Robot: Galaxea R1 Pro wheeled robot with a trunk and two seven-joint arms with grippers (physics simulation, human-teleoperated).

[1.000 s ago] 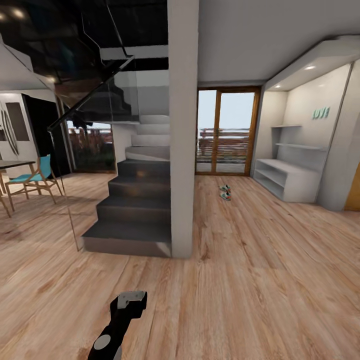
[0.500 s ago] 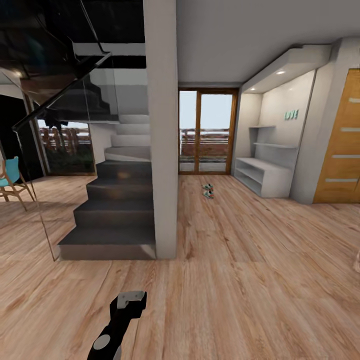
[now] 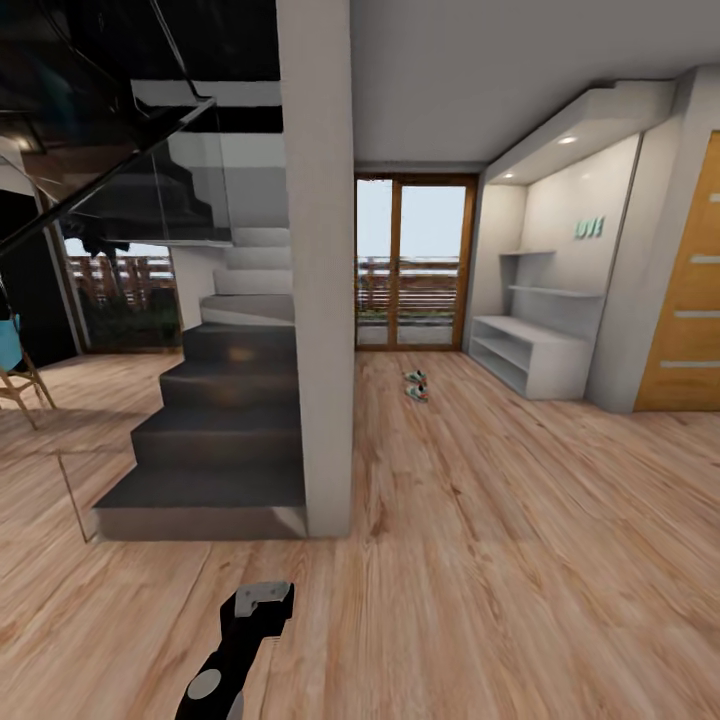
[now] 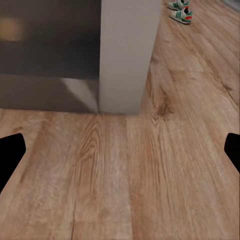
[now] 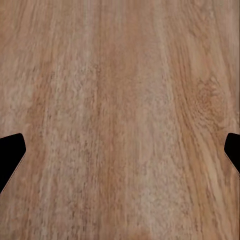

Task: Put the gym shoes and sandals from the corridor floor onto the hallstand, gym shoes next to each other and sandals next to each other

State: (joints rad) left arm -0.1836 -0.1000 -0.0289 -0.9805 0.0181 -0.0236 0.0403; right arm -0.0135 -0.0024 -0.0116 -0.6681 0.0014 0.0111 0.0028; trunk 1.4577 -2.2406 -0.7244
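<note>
The 2 gym shoes (image 3: 416,385) are seen on the corridor floor (image 3: 520,540) near the hallstand (image 3: 530,355); both the left gripper (image 4: 120,150) and the right gripper (image 5: 120,150) are held wide, empty.

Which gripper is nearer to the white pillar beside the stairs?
Left, probably. The left gripper points at the pillar base, close ahead; the right gripper points at bare floor, with no pillar before it.

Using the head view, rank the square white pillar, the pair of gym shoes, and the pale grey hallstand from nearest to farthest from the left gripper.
1. Square white pillar: just ahead of the left gripper, beside the dark staircase.
2. Pair of white gym shoes with green stripes: farther down the wood-plank corridor floor, right of the pillar.
3. Pale grey hallstand: beyond the shoes, in the right wall's alcove.
</note>
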